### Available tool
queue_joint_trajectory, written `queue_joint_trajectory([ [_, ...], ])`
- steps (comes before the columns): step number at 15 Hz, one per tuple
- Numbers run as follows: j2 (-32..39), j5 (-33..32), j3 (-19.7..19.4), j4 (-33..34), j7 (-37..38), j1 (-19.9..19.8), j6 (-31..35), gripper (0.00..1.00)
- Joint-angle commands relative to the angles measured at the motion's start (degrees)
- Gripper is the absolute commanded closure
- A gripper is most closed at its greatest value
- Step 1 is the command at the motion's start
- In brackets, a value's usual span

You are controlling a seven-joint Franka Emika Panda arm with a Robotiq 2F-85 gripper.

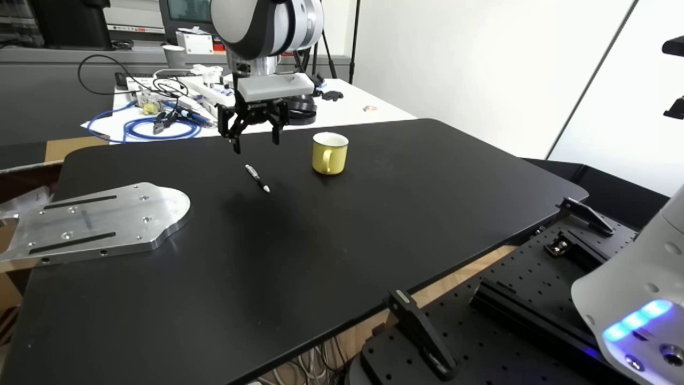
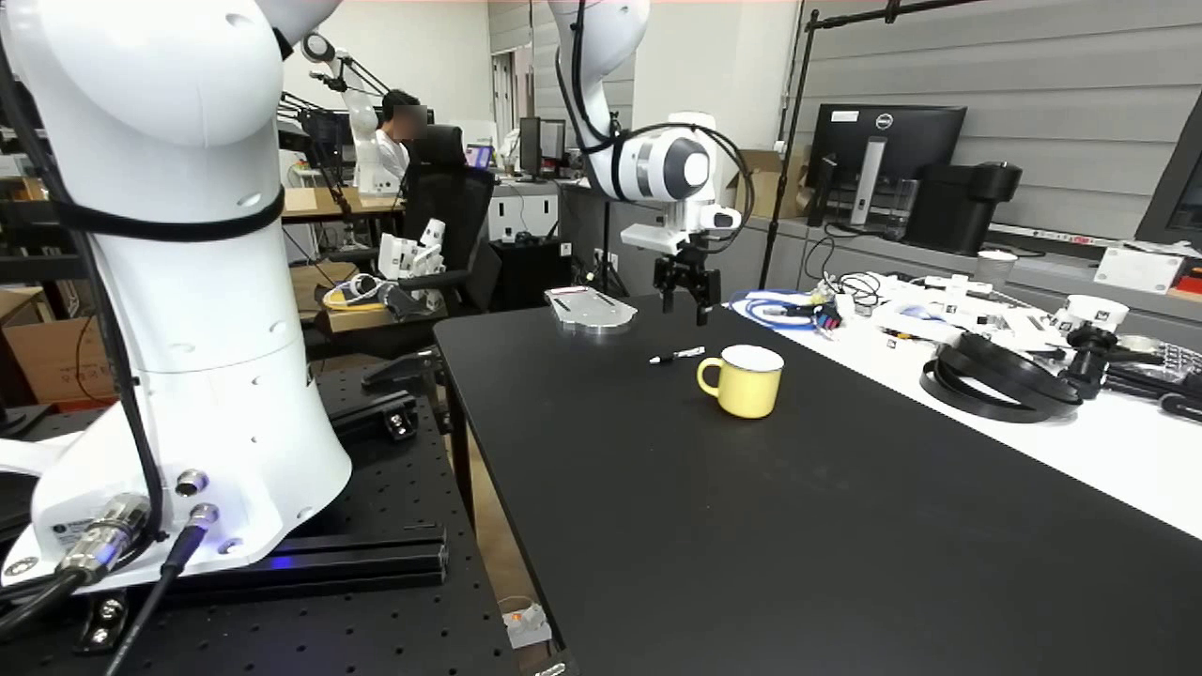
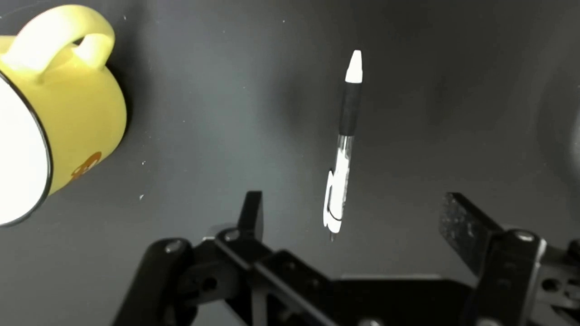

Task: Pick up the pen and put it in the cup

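The pen, white with a black grip section, lies flat on the black table in both exterior views (image 1: 257, 178) (image 2: 677, 356) and in the wrist view (image 3: 350, 108). The yellow cup with a white inside stands upright near the pen (image 1: 339, 152) (image 2: 753, 387); its handle side shows at the left of the wrist view (image 3: 86, 113). My gripper (image 1: 256, 142) (image 2: 685, 310) is open and empty, in the air above the table near the pen. In the wrist view, the pen's clip end points in between the two spread fingers (image 3: 351, 213). Nothing is between the fingers' pads.
A silver metal plate (image 1: 117, 219) (image 2: 590, 310) lies at the table's edge. A white side table carries a blue coiled cable (image 1: 155, 128), a black round device (image 2: 995, 380) and other clutter. The robot's white base (image 2: 225, 451) stands beside the black table (image 1: 374, 256).
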Motion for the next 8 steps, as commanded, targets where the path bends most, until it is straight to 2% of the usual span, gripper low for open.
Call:
queue_joint_trajectory([
  [1, 2.0, 0.9, 0.6, 0.7, 0.1, -1.0, 0.8, 0.0],
  [8, 5.2, 2.3, 0.5, 1.5, 0.4, -1.0, 2.9, 0.0],
])
